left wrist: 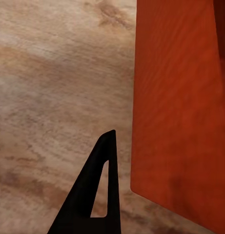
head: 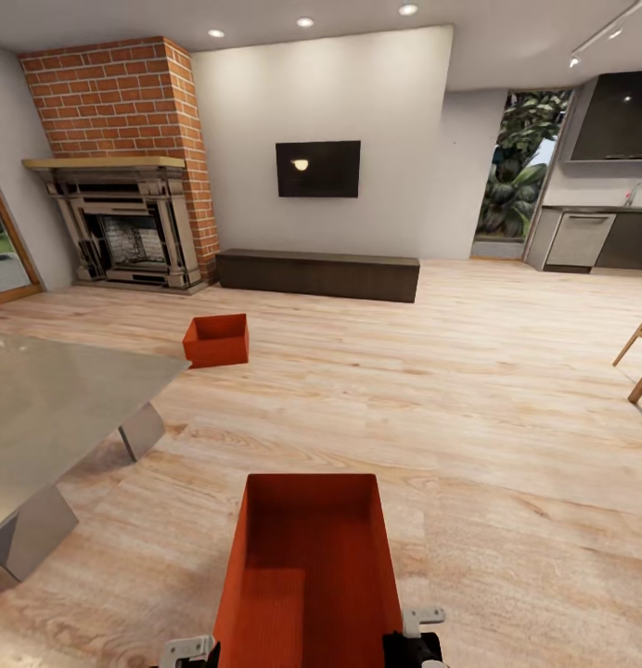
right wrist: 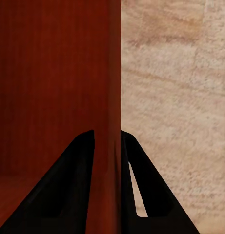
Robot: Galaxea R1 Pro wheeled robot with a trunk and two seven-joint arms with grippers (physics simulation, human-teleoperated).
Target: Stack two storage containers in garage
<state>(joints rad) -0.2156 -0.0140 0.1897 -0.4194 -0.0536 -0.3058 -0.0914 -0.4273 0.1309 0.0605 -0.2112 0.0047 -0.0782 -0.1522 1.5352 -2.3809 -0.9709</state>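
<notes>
One storage container is held at bottom centre of the head view, over the wood plank floor. The right gripper is clamped on its wall; the left gripper state cannot be told. The second storage container stands left of centre. Transport to the garage is judged in hand; a turn away is required next.

**Right gripper clamps a wall; left state unclear**

Both wrists sit low at the head view's bottom edge. The right gripper has one finger on each side of a thin wall, pinching it. Only one left gripper finger shows, beside the outer wall.
</notes>
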